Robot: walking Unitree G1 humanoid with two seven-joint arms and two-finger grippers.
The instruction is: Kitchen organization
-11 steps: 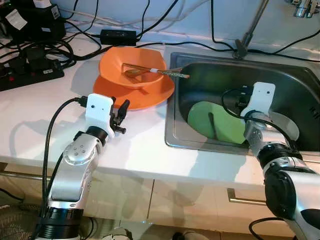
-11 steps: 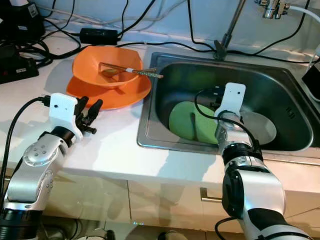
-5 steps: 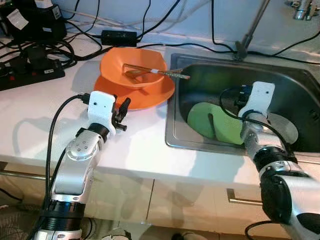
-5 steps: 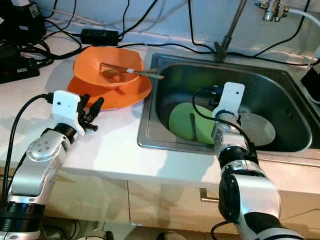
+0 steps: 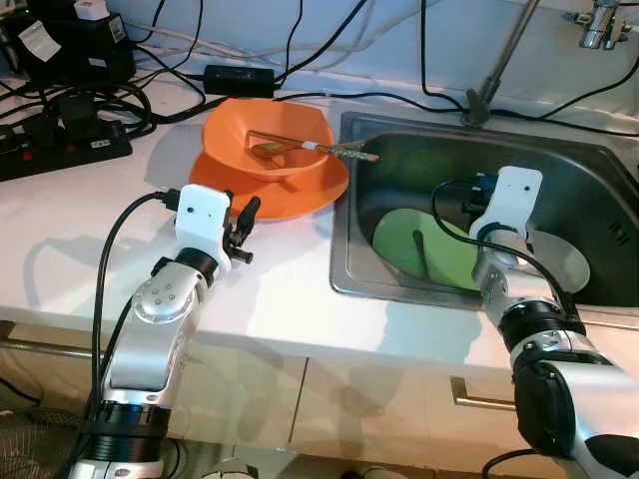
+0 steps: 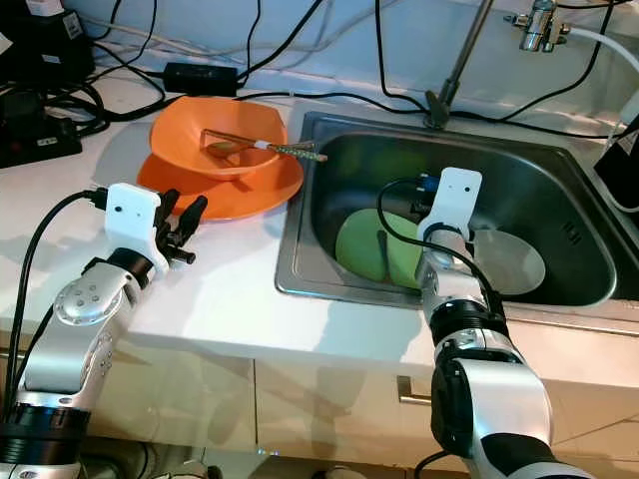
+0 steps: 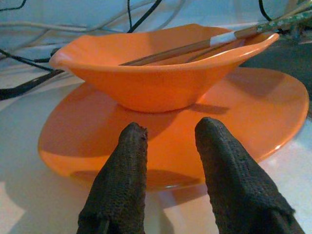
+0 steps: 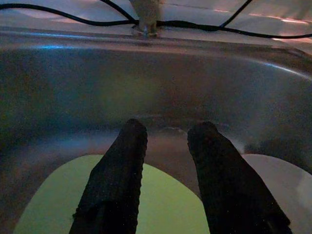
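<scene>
An orange bowl [image 5: 265, 135] sits on an orange plate [image 5: 310, 195] on the white counter, with a wooden utensil [image 5: 315, 148] lying across the bowl's rim. My left gripper [image 7: 170, 129] is open just short of the plate's near edge, level with the counter and pointing at the bowl [image 7: 161, 73]. In the steel sink [image 5: 399, 289] lies a green plate [image 5: 414, 244] beside a grey plate [image 5: 564, 264]. My right gripper [image 8: 165, 131] hangs open inside the sink above the green plate [image 8: 161, 209], holding nothing.
A black power strip [image 5: 60, 150], an adapter [image 5: 238, 75] and several cables crowd the back of the counter. The tap's stem [image 5: 494, 65] rises behind the sink. Bare counter lies in front of the orange plate, up to the front edge.
My left gripper has edged a little closer to the orange plate. The right gripper has drifted slightly left over the green plate. The whole view has shifted a bit.
</scene>
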